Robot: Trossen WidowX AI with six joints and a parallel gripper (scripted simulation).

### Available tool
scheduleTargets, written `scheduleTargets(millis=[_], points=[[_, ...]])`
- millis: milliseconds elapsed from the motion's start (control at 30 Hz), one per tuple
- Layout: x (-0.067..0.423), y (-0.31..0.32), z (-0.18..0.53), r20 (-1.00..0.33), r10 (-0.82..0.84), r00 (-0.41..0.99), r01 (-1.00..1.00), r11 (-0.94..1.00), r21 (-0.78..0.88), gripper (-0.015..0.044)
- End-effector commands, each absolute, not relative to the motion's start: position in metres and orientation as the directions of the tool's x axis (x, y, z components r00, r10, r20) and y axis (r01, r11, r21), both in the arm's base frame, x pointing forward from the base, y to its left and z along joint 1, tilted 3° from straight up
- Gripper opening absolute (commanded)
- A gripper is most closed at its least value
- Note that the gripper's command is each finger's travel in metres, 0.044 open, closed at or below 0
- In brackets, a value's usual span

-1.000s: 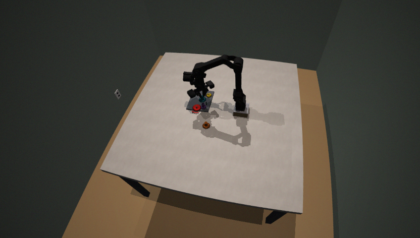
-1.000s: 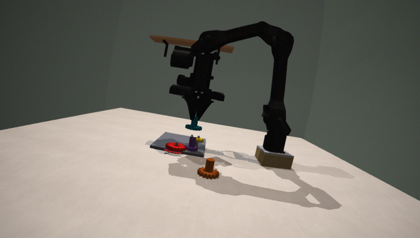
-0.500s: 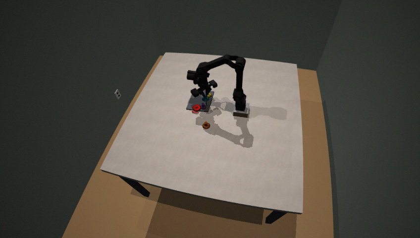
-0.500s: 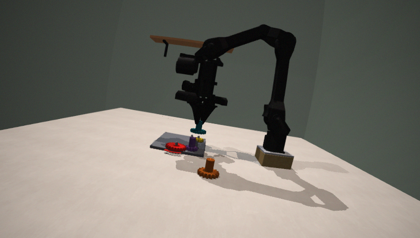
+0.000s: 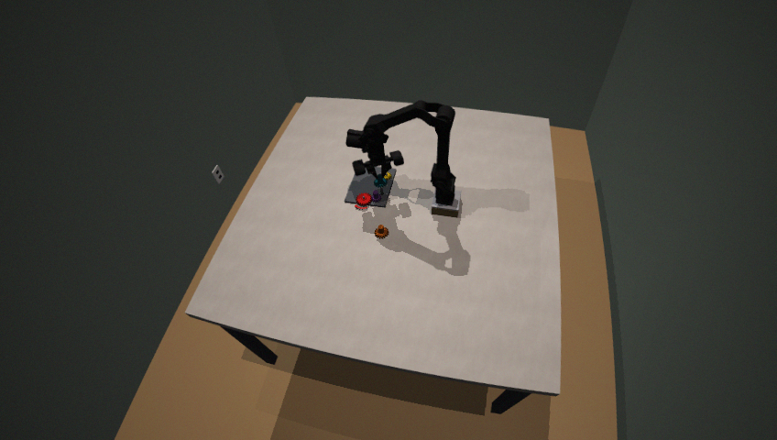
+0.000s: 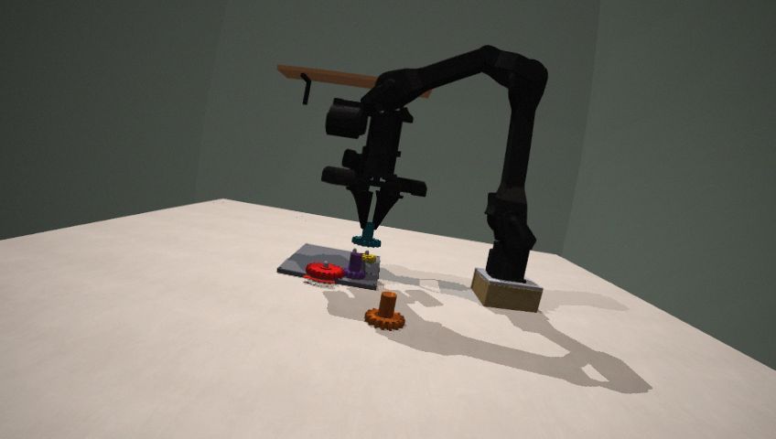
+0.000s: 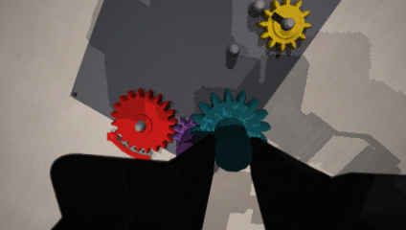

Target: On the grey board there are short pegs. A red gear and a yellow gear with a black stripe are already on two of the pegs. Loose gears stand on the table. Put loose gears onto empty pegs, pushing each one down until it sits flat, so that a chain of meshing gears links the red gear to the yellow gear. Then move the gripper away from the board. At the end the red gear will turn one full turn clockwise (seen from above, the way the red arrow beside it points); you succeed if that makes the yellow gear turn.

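Above the grey board (image 5: 356,188) (image 6: 305,258) (image 7: 168,48), gripper (image 5: 379,173) (image 6: 369,225) (image 7: 232,143) pinching teal gear (image 5: 379,181) (image 6: 367,240) (image 7: 231,112) by its smooth round stem, toothed disc underneath, likely so it can drop over a peg. Purple gear (image 5: 377,194) (image 6: 354,266) (image 7: 184,136) on board beside red gear (image 5: 363,199) (image 6: 324,271) (image 7: 144,120), probably first link. Yellow gear (image 5: 388,175) (image 6: 369,258) (image 7: 281,30), black stripe, near two bare pegs, short grey cylinders. Orange gear (image 5: 380,231) (image 6: 384,316), chunky teeth, upright on pale mottled table (image 5: 327,272) (image 6: 218,347) (image 7: 38,96), maybe spare.
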State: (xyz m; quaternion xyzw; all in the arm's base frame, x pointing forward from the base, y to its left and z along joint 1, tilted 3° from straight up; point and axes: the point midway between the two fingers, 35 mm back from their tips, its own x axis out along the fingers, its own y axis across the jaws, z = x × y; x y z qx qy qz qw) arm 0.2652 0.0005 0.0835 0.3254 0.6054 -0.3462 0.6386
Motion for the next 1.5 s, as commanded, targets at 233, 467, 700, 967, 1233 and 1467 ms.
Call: scheduleTargets(millis=[233, 467, 700, 967, 1233, 1467], points=[[0.265, 0.000, 0.084, -0.998, -0.052, 0.028, 0.963, 0.269, 0.013, 0.0000], [0.265, 0.000, 0.084, -0.998, -0.052, 0.028, 0.998, 0.066, 0.024, 0.0000], [0.264, 0.000, 0.084, -0.998, -0.052, 0.027, 0.990, -0.140, 0.034, 0.0000], [0.265, 0.000, 0.084, -0.998, -0.052, 0.027, 0.983, -0.181, 0.036, 0.0000], [0.265, 0.000, 0.076, -0.998, -0.052, 0.027, 0.996, -0.085, 0.032, 0.0000], [0.265, -0.002, 0.065, -0.998, -0.052, 0.027, 0.999, -0.017, 0.028, 0.0000]])
